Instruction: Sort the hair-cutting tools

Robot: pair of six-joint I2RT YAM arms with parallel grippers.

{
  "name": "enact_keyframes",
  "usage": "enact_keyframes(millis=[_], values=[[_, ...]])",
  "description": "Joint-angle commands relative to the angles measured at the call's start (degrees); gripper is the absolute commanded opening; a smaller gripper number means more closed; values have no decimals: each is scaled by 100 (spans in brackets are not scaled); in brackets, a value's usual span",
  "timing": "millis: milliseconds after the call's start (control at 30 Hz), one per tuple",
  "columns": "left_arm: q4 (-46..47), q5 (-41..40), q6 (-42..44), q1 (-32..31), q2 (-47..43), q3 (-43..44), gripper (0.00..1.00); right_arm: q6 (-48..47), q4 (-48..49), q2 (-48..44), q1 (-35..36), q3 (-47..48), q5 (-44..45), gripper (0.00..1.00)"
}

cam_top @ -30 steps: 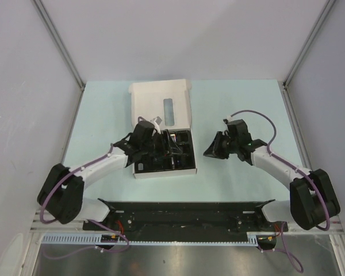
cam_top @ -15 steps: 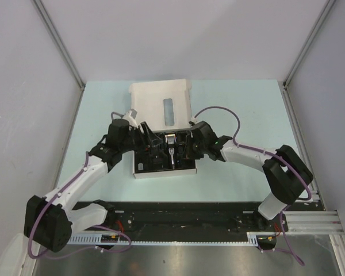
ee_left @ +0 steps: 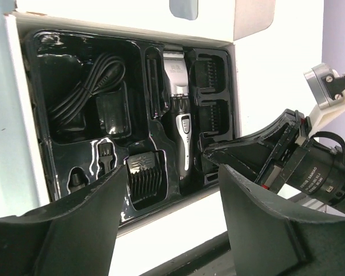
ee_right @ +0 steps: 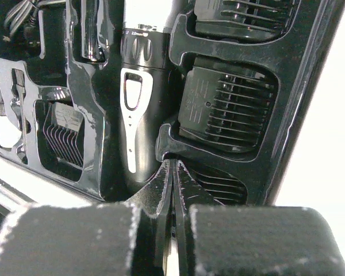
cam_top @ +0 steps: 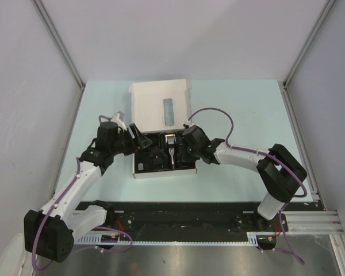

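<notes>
The black-and-silver clipper (ee_left: 180, 118) lies in the middle slot of the black tray (ee_left: 46, 49) in the white box (cam_top: 164, 173). Black comb guards (ee_right: 229, 109) fill slots to its right, and another guard (ee_left: 144, 178) sits at the front. A coiled black cable (ee_left: 85, 85) lies in the left pocket, and a thin black brush (ee_left: 153, 83) stands beside the clipper. My left gripper (ee_left: 172, 230) hangs open at the box's left back edge, holding nothing. My right gripper (ee_right: 173, 165) is shut, its tips touching the tray ridge between the clipper's (ee_right: 135, 109) lower end and a guard.
The box's white lid (cam_top: 152, 100) lies open and flat behind the tray, with a small window cut in it. Grey walls and metal rails close in the pale green table (cam_top: 247, 109) on three sides. The right arm's purple cable (cam_top: 218, 115) arcs over the table.
My right arm has swung from right of the box onto the tray and its gripper has shut. My left gripper has drawn back from over the tray to its left edge and opened a little wider.
</notes>
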Motion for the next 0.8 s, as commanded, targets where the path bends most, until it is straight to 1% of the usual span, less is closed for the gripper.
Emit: enact_keyframes(millis=[0, 67, 133, 167, 233, 300, 333, 367, 400, 433, 467, 500, 533, 567, 633, 667, 700, 767], values=[[-101, 90, 275, 242, -250, 22, 71, -52, -272, -379, 48, 165, 508, 0], [-145, 108, 310, 313, -267, 66, 73, -35, -342, -599, 30, 236, 587, 0], [-197, 108, 381, 392, -259, 172, 76, 61, -360, -942, -66, 297, 588, 3], [-206, 108, 398, 427, -258, 224, 78, 97, -360, -1057, -127, 306, 553, 8], [-233, 47, 416, 576, -197, 382, 81, 202, -351, -1373, -268, 333, 491, 14], [-285, -41, 285, 804, -136, 532, 83, 369, -351, -1532, -610, 359, 290, 20], [-285, -120, 258, 892, -66, 576, 86, 413, -334, -1576, -777, 368, 176, 24], [-285, -182, 240, 954, 13, 637, 89, 475, -299, -1585, -1100, 376, -156, 26], [-285, -287, 284, 1033, 84, 769, 92, 484, -264, -1585, -1304, 377, -299, 28], [-285, -392, 328, 1060, 284, 848, 100, 475, -185, -1524, -1480, 377, -413, 32], [-277, -567, 380, 1069, 391, 936, 100, 449, -123, -1480, -1621, 385, -623, 39], [-285, -639, 503, 1113, 496, 1154, 100, 397, -62, -1427, -1961, 385, -730, 43], [-285, -665, 547, 1148, 619, 1261, 100, 379, 113, -1349, -2104, 394, -861, 47], [-285, -796, 565, 1174, 847, 1358, 100, 361, 219, -1165, -2279, 403, -1193, 56], [-285, -684, 390, 1411, 1120, 1543, 100, 466, 517, -901, -2789, 508, -1564, 66], [-285, -587, 294, 1508, 1409, 1604, 100, 519, 658, -612, -2948, 552, -1905, 74], [-285, -508, 145, 1622, 1551, 1727, 100, 597, 808, -453, -3071, 605, -2013, 78], [-277, -595, 91, 1833, 1875, 1894, 99, 598, 1090, -58, -3344, 946, -2310, 84]])
